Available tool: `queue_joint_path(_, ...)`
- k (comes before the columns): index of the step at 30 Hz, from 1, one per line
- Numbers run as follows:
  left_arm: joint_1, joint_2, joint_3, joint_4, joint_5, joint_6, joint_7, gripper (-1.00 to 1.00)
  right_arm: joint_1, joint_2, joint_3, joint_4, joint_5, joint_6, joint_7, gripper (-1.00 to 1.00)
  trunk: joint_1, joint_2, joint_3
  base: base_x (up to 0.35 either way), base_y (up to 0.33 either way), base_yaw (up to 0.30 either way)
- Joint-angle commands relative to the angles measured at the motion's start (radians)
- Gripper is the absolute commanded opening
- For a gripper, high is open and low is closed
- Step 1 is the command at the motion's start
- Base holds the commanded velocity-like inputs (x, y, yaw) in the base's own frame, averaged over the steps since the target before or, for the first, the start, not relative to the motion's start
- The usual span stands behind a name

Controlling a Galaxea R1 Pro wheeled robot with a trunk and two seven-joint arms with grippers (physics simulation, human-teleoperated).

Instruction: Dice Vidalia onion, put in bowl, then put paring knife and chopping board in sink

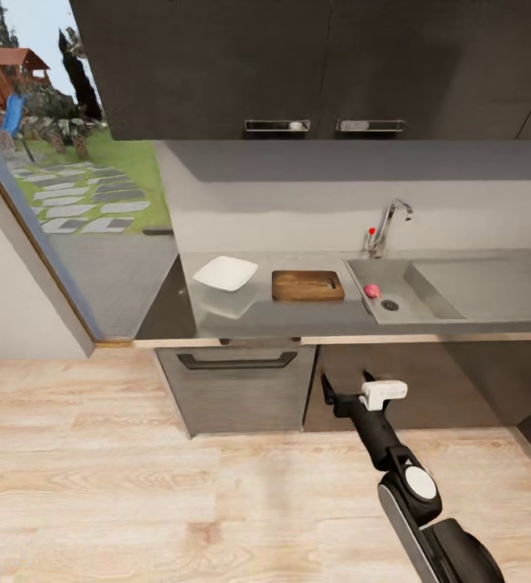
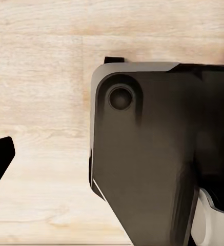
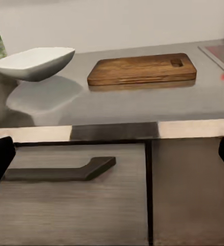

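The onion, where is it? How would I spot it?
Find the grey sink at the right end of the countertop, under the chrome tap. Inside the basin, beside the round drain, sits the Vidalia onion: a tiny pink ball, the only pink thing there.

1 bowl [image 1: 226, 273] | 1 chopping board [image 1: 307, 285] | 1 Vidalia onion [image 1: 371, 291] | 1 sink [image 1: 427, 301]

So the onion [image 1: 371, 291] is a small pinkish ball sitting in the sink [image 1: 435, 301], just beside the round drain, toward the basin's left wall. The sink's pale grey, with a chrome tap and red knob behind it. Left of it on the glossy grey countertop [image 1: 257, 317] the brown wooden board [image 1: 307, 285] lies flat, handle slot toward the sink. The white squarish bowl [image 1: 226, 273] sits upright just left of the board.
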Motion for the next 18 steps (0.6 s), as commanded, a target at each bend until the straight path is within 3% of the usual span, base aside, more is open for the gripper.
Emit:
queue_joint_path(1,0.001,0.000,0.002,-0.002,0.003,-0.001,-0.001,1.00,0.010,-0.002,0.003,-0.004,-0.006,-0.001,-0.008,1.00,0.000,-0.002,-0.002,-0.328,0.000,0.000)
queue_joint_path(2,0.001,0.000,0.003,-0.002,0.003,-0.001,0.000,1.00,0.066,-0.008,0.002,-0.008,0.000,-0.023,-0.009,1.00,0.000,-0.002,-0.002,-0.326,0.000,0.000)
queue_joint_path(8,0.001,0.000,0.003,-0.007,0.002,0.000,0.000,1.00,0.165,-0.011,0.002,0.016,0.010,-0.058,-0.007,1.00,0.000,-0.002,-0.002,-0.278,0.000,0.000)
queue_joint_path(10,0.001,0.000,0.004,-0.014,0.002,0.001,0.000,1.00,0.213,-0.011,0.002,0.131,0.010,-0.115,-0.005,1.00,0.000,-0.002,-0.002,-0.123,0.000,0.000)
queue_joint_path(16,0.001,-0.005,0.004,-0.052,0.002,0.002,0.003,1.00,0.245,-0.003,0.001,0.514,0.005,-0.338,-0.001,1.00,0.000,-0.002,-0.002,-0.037,0.000,0.000)
queue_joint_path(17,0.001,-0.018,0.004,-0.082,0.002,0.003,0.006,1.00,0.248,-0.003,-0.001,0.631,0.002,-0.411,0.002,1.00,0.000,-0.002,-0.002,-0.005,0.000,0.000)
queue_joint_path(18,0.001,-0.024,0.004,-0.097,0.002,0.003,0.007,1.00,0.249,-0.003,-0.002,0.666,0.002,-0.431,0.003,1.00,0.000,-0.002,-0.002,-0.003,0.000,0.000)
